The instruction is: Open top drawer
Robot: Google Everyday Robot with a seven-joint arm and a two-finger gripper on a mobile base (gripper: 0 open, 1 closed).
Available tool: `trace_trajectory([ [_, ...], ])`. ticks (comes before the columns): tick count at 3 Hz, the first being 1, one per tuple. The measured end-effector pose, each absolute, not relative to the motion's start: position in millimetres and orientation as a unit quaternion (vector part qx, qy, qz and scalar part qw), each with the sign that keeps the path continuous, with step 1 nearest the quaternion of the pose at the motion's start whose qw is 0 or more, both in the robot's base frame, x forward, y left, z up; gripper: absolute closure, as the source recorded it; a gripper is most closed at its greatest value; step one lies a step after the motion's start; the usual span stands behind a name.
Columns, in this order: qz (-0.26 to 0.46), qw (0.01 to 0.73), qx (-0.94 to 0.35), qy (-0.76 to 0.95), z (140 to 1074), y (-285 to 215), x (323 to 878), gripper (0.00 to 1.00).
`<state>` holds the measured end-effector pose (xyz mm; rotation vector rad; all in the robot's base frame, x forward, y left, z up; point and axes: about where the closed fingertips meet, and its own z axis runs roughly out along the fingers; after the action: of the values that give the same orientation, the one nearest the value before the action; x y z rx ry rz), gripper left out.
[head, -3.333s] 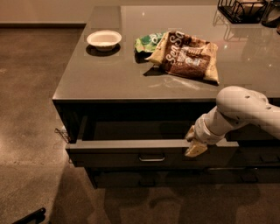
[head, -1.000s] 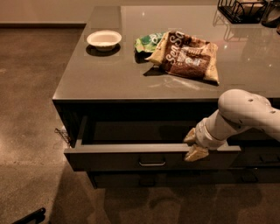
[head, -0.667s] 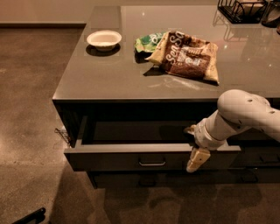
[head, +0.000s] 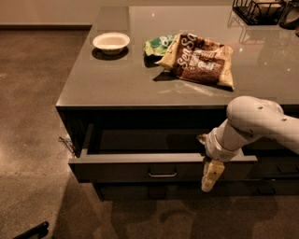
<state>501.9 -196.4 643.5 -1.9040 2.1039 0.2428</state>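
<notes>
The top drawer (head: pixel 126 171) is a wide dark-grey drawer under the counter, pulled partly out, with a small centre pull (head: pixel 162 174). Its grey inside shows as a dark strip behind the front. My gripper (head: pixel 204 162) is at the right end of the drawer front, straddling its top edge. One pale finger (head: pixel 211 175) hangs down in front of the front panel. The other fingertip (head: pixel 202 138) shows just behind the edge, over the drawer's inside. The fingers are spread apart and grip nothing.
On the grey countertop (head: pixel 117 84) lie a white bowl (head: pixel 111 42), a green bag (head: pixel 158 45) and a brown chip bag (head: pixel 198 60). A black wire basket (head: pixel 259 10) stands at the back right. A dark object (head: pixel 32 231) lies on the floor at bottom left.
The drawer has come out a little further. The gripper's front finger has swung down away from the other, so the grip on the drawer front has opened.
</notes>
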Motion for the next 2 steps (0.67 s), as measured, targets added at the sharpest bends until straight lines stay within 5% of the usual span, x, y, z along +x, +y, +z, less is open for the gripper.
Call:
trace_trajectory([
  [2, 0.084, 0.117, -0.641, 0.754, 645.7, -205.6, 451.4, 0.42],
])
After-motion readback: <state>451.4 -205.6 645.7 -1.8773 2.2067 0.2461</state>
